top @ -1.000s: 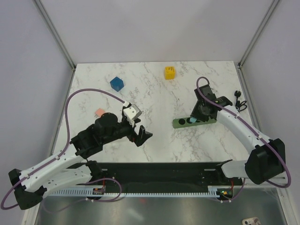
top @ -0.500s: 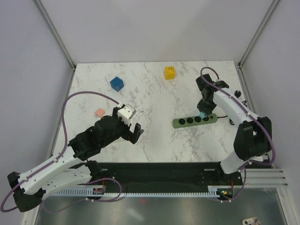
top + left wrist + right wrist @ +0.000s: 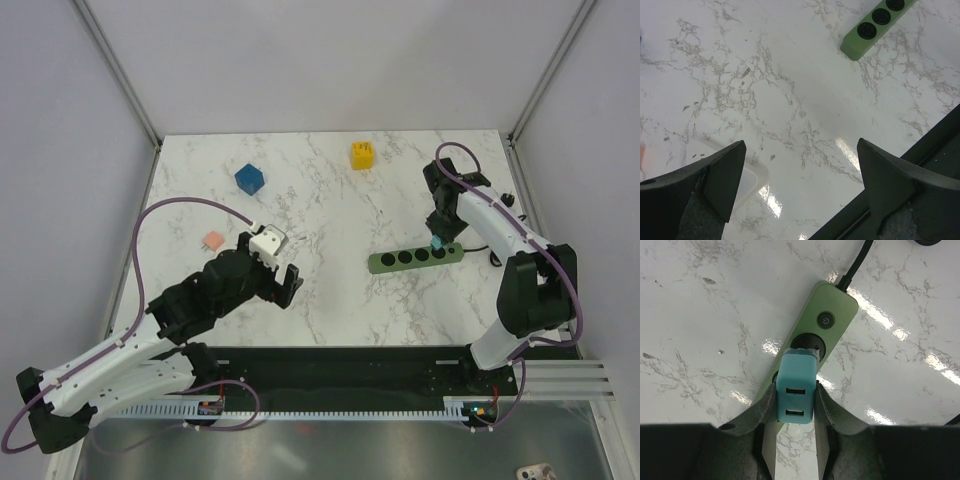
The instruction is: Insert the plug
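table (image 3: 790,100): marble-look top, polished, glare flashing | socket strip (image 3: 832,300): green plastic, smooth, soft sheen | turquoise adapter (image 3: 796,390): smooth satin plastic | left gripper (image 3: 801,141) fingers (image 3: 720,175): dark plastic, matt, faintly grainy | yellow plug (image 3: 362,156): plastic, finish unreadable

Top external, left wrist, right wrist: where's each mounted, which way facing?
Top external: high behind the robot, looking down on the table; left arm, right arm show.
Left wrist: on left arm, looks down at marble, green socket strip; left fingers open.
Right wrist: on right arm, looks down; right fingers clamp teal plug over the strip.
Shared: all see the strip.
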Controlling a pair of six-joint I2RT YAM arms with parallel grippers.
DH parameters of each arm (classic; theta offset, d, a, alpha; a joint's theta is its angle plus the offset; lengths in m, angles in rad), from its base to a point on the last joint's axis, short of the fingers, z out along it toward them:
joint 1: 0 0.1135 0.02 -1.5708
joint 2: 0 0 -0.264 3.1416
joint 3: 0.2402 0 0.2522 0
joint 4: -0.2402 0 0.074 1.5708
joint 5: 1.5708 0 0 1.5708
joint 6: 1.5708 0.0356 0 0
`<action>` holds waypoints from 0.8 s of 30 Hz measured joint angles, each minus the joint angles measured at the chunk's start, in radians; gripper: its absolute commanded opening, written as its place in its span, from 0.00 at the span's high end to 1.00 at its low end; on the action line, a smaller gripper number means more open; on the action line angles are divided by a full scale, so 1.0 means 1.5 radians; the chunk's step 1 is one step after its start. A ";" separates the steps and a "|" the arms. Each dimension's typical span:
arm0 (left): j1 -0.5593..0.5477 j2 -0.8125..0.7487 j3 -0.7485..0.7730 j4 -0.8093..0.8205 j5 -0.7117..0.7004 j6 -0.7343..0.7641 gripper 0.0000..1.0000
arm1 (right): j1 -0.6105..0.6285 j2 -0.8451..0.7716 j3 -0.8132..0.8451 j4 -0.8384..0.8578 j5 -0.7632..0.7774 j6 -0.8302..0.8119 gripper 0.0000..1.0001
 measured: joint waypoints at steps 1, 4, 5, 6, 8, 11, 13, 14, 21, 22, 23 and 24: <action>0.000 -0.002 -0.002 -0.001 -0.001 0.000 0.00 | 0.000 0.001 -0.003 0.004 0.000 0.003 1.00; 0.000 -0.004 -0.007 -0.003 -0.001 0.000 0.00 | -0.004 0.002 -0.015 0.011 -0.001 0.013 1.00; 0.000 -0.004 -0.008 -0.003 -0.002 0.000 0.00 | -0.006 0.002 -0.018 0.013 -0.001 0.016 1.00; 0.000 -0.004 -0.008 -0.003 -0.002 0.000 0.00 | -0.008 0.002 -0.022 0.014 -0.001 0.020 1.00; 0.000 -0.003 -0.008 -0.003 -0.002 0.000 0.00 | -0.010 0.002 -0.026 0.017 -0.001 0.028 1.00; 0.000 0.001 -0.008 -0.003 -0.002 0.000 0.01 | -0.011 0.006 -0.029 0.022 -0.001 0.040 1.00; 0.000 0.004 -0.009 -0.003 -0.001 0.000 0.01 | -0.011 0.011 -0.033 0.029 -0.001 0.046 1.00; 0.000 0.004 -0.009 -0.003 -0.001 0.000 0.01 | -0.012 0.013 -0.038 0.033 -0.001 0.050 1.00; 0.000 0.004 -0.010 -0.003 -0.001 0.000 0.01 | -0.016 0.002 -0.058 0.052 0.003 0.073 1.00; 0.000 0.004 -0.011 -0.003 -0.001 0.000 0.01 | -0.016 0.000 -0.061 0.053 0.004 0.075 1.00; 0.000 0.004 -0.011 -0.003 -0.001 0.000 0.01 | -0.016 -0.001 -0.062 0.054 0.005 0.078 1.00; 0.000 0.003 -0.012 -0.003 -0.001 0.000 0.01 | -0.016 -0.002 -0.064 0.055 0.005 0.081 1.00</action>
